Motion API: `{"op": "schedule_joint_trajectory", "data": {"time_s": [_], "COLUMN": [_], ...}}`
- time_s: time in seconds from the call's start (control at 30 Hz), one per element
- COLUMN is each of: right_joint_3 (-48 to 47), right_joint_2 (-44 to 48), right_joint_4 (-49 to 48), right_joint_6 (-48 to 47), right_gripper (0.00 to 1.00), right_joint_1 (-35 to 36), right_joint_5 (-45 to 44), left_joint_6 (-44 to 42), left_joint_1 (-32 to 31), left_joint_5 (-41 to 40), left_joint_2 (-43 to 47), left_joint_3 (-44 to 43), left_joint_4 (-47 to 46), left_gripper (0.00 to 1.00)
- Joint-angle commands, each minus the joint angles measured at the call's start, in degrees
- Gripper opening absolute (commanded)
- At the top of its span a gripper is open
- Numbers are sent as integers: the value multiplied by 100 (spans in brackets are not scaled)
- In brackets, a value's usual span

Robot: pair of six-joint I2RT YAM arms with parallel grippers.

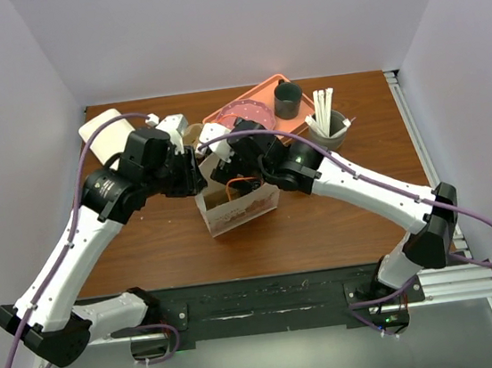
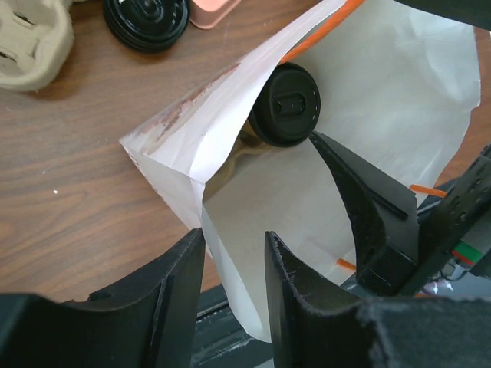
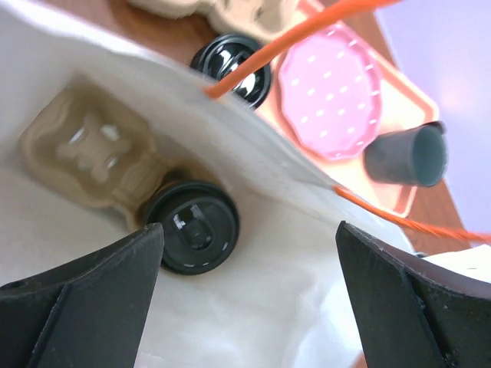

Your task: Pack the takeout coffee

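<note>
**Top view:** a paper bag (image 1: 240, 207) is being seen standing mid-table (image 1: 164, 248), w/ the left arm (image 1: 97, 216) and right arm (image 1: 367, 182) meeting over its mouth. The takeout coffee is being hidden here by the wrists. Behind the bag, a pink tray (image 1: 262, 83), a dark mug (image 1: 288, 100) and a cup of stirrers (image 1: 329, 127) are being shown.

**Left wrist view:** the left gripper (image 2: 234, 276) is being seen w/ jaws parted and nothing clamped. The bag's white wall edge is running thru the gap, apparently unpinched. The takeout coffee (image 2: 285, 105) is sitting inside the bag, black sip lid toward the cam. Outside the bag, a stack of black lids (image 2: 146, 19) and a spare pulp carrier (image 2: 31, 42) are lying on the table.

**Right wrist view:** the right gripper (image 3: 245, 307) is being held w/ jaws spread wide and empty over the bag's mouth. The coffee is down inside the bag, touching an inner pulp carrier (image 3: 92, 153). Whether it's seated in a slot can't be told.

**Handling (judged):** the cup is probably light, w/ a thin kraft wall that is easily crushed. The lid is slick and only press-fitted, so lifting by it is being advised against. A hold is best taken round the body, just under the lid rim, w/ the cup kept upright vs spills.
</note>
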State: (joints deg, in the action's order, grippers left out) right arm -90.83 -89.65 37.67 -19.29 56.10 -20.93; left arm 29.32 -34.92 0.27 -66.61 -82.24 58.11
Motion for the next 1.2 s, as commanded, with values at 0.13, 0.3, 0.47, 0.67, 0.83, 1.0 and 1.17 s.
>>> {"op": "schedule_joint_trajectory", "data": {"time_s": [0.13,0.3,0.47,0.67,0.83,1.0,1.17], "right_joint_3": [-752,-1138,-1200,-1701,-2070,-2965,-2986], "right_joint_2": [-290,-457,-527,-984,-1388,-1872,-1530], "right_joint_4": [-163,-199,-418,-577,-543,81,-75], "right_joint_6": [-242,-67,22,171,460,1363,1551], "right_gripper": [98,98,98,99,99,99,99], "right_joint_1": [-64,-90,-90,-160,-318,-582,-626], "right_joint_5": [-755,-1114,-1554,-2475,-2943,-3233,-2839], "left_joint_6": [-128,-199,-339,-533,-656,-717,-779], "left_joint_1": [-15,-15,-15,-15,-6,-6,-6], "left_joint_5": [-475,-546,-748,-906,-871,-775,-739], "left_joint_2": [-63,-229,-361,-484,-528,-458,-274], "left_joint_3": [-459,-644,-934,-1312,-1531,-1664,-1699], "left_joint_4": [17,16,113,148,140,131,61], "left_gripper": [42,43,44,47,49,50,53]}}
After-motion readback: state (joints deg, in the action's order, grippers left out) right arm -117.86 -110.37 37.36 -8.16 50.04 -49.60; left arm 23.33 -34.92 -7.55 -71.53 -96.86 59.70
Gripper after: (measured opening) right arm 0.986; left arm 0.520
